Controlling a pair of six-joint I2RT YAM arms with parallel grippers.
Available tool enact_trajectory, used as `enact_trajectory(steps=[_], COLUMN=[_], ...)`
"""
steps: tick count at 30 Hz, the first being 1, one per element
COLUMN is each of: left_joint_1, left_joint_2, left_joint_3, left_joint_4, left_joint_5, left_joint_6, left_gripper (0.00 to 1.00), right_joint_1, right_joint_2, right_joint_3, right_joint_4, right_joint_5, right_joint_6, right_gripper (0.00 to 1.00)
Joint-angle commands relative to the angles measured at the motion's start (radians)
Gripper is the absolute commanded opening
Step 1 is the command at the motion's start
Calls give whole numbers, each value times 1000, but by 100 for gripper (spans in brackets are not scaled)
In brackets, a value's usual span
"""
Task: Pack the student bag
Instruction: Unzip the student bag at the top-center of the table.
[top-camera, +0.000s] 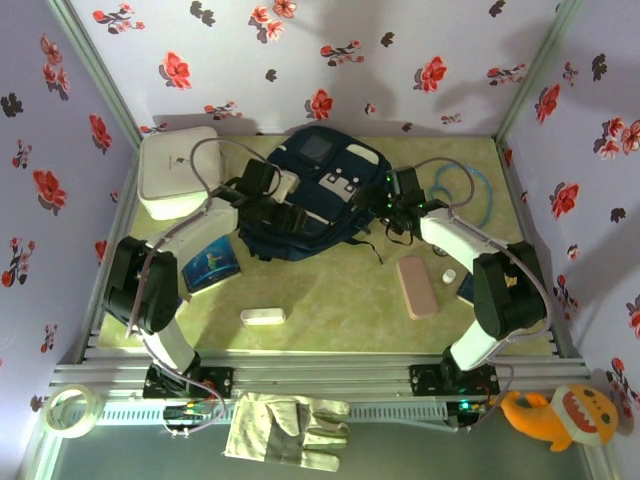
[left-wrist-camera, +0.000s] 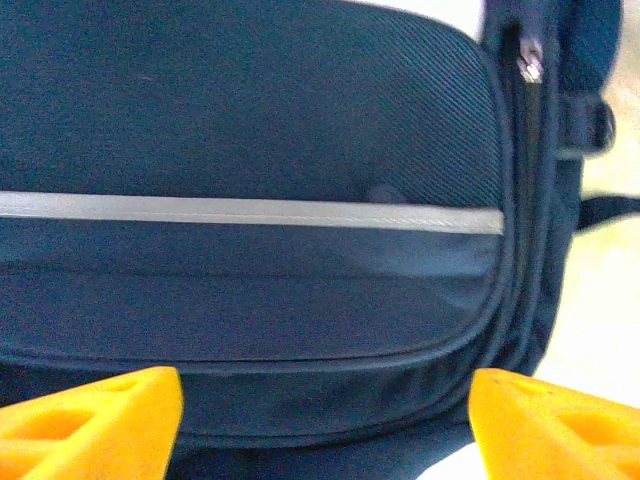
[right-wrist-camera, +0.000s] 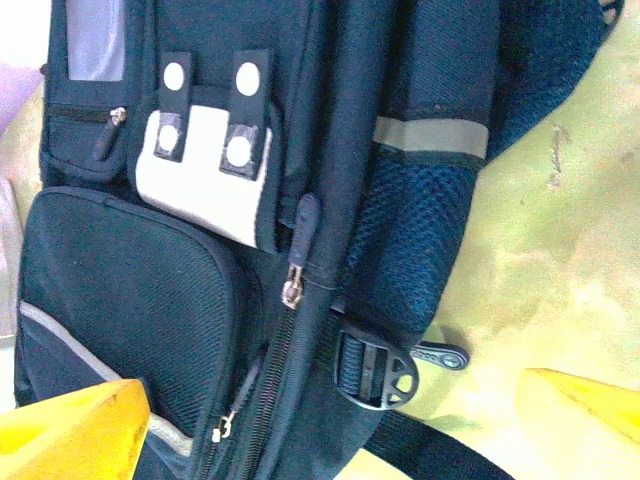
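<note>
- While the student bag (top-camera: 340, 220) lies flat at the far middle of the bench (top-camera: 340, 300), nothing shows that you have packed it yet. The zip (right-wrist-camera: 291, 290) along its main compartment looks closed in the right wrist view, so opening it is likely your first job.
- What seems meant for packing lies loose on the bench: a blue book (top-camera: 212, 268) near the bag's near-left corner, a small white box (top-camera: 263, 316) closer to the arm bases, a pink case (top-camera: 416, 287) to the near right, and a blue cable (top-camera: 470, 195) beside the bag's right flank.
- Front face up, the bag runs its long axis from far to near, leaning slightly left at the near end. Its top, with the grey-white patch (top-camera: 318, 150), points at the far wall. The striped front pocket (left-wrist-camera: 250, 120) points back toward you.
- Your left end effector (left-wrist-camera: 320, 420) hangs over that striped pocket with its fingers spread wide and nothing between them. Whether it touches the fabric, you cannot tell.
- Your right end effector (right-wrist-camera: 330, 420) sits at the bag's right side above a black buckle (right-wrist-camera: 375, 372), also spread and empty.
- A white rounded box (top-camera: 178, 172) stands at the far left, just beside the bag.
</note>
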Motion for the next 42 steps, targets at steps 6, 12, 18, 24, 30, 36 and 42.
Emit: enact_trajectory(steps=[6,12,18,24,30,36,42], left_joint_1=[-58,-133,-188,-208,-218,-215,-192], left_joint_2=[133,248,333,404,424,325,194], left_joint_3=[163,290,354,402,410,386,342], left_joint_4=[-96,-144,-164,-205,-189,-125,-67], left_joint_5=[-34,-98,-164,-245,-337,-348,-346], left_joint_6=[342,367,367,377,365,341,306], left_gripper=[68,60,49,43,24,1,0], right_joint_1=[-30,-54,-82,-92,-99,-101,-101], right_joint_2=[-12,-25,-39,-51,-54,-48,-32], right_joint_3=[-26,-69,-105,-123,-139,-141,-124], right_joint_4=[19,40,56,62,75,106,186], right_joint_5=[12,12,-2,0,-1,-35,-156], right_joint_6=[59,89,100,107,111,93,111], right_gripper=[95,95,95,95,95,94,92])
